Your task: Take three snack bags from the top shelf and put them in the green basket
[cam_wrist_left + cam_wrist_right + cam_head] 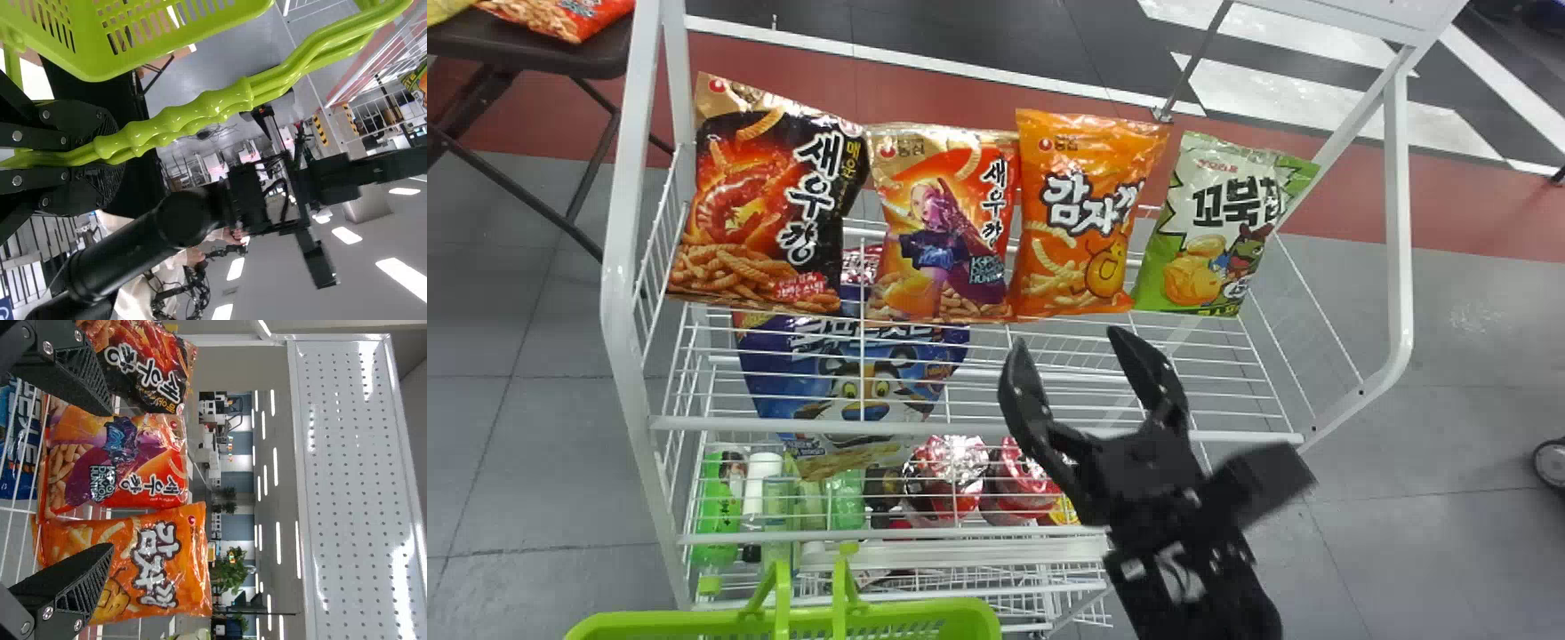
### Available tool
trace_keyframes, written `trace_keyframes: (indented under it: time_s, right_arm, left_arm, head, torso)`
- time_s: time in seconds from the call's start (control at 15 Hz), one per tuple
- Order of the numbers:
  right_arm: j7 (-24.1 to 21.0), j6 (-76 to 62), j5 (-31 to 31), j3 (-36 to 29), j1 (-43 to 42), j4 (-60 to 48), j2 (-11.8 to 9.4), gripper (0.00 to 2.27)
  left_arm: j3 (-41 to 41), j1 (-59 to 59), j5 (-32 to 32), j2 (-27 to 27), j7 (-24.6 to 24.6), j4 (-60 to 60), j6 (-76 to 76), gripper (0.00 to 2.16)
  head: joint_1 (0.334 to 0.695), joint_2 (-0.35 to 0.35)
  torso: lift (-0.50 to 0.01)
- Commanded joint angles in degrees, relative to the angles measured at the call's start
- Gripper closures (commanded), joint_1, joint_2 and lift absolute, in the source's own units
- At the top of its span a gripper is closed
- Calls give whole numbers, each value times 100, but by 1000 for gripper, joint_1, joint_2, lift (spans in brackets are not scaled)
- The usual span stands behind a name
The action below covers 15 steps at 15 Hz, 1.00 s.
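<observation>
Right tool: fingers apart, in front of the top shelf, near the orange snack bag. Left tool: clamped on the handles of the green basket, at the rack's front, toward its left. Top shelf, left to right, four bags upright in a row: black-and-red snack bag; red-and-orange snack bag; the orange one; green-and-white snack bag. Lower down: one blue cereal bag; assorted bottles.
</observation>
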Motion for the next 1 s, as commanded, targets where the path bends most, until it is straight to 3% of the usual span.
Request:
trace_keyframes:
  time_s: [0.0,0.4,0.73,0.8,0.87,0.93]
  right_arm:
    - [-14,612,50,69,-747,314,-6,113]
    - [-5,1368,226,236,-2373,1527,-6,113]
    - [13,1737,234,332,-2900,2019,-15,248]
    - [127,1878,234,341,-2953,2028,-24,660]
    - [145,2089,234,385,-2953,1993,-15,1301]
    - [145,2440,208,376,-2926,1931,-15,1723]
  left_arm:
    - [38,-106,-14,1,16,44,69,1932]
    - [152,-466,162,28,7,414,86,1929]
    - [231,-695,461,274,-2,625,69,1929]
    - [275,-695,505,274,-11,633,69,1929]
    - [337,-686,584,274,-19,633,69,1929]
    - [354,-677,601,274,-19,642,69,1929]
  head:
    - [695,-350]
    - [695,-350]
    - [695,-338]
    - [695,-330]
    - [695,-322]
    - [695,-303]
  torso:
    - [-37]
    - [-37]
    - [-37]
    - [-37]
    - [-37]
    - [-37]
